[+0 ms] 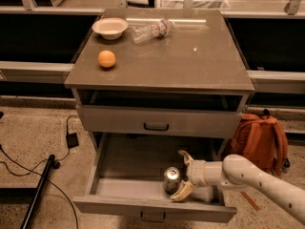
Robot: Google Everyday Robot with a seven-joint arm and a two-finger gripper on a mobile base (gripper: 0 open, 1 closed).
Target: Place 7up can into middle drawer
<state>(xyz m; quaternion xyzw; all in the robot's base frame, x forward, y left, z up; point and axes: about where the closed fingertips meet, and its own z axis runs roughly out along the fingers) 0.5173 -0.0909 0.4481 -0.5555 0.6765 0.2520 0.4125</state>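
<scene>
One silvery 7up can upright in open middle drawer; hand beside it, fingers spread.

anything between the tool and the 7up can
Nothing. In the camera view the open tool is in the middle drawer, its fingers spread beside the upright 7up can, with no object between.

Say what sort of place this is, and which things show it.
Likely a lab or office workroom: speckled hard floor, loose cables, an orange backpack beside the grey cabinet. The gripper is open inside the middle drawer, by the 7up can.
</scene>
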